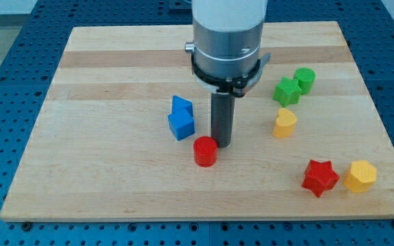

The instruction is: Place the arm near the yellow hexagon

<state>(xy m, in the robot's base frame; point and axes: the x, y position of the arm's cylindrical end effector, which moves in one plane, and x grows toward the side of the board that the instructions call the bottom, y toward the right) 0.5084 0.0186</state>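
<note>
Wood board (115, 184) on blue pegboard | my tip (221, 144) by red cylinder (205, 151) | yellow hexagon (360, 176) far right | no claw

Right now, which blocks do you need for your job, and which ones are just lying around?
Needed for the job:
- yellow hexagon, near the view's bottom right
- my tip, beside the red cylinder, far from the hexagon

Just lying about:
- red cylinder
- red star, next to the hexagon
- yellow heart-like block
- green star
- green cylinder
- two blue blocks
</note>
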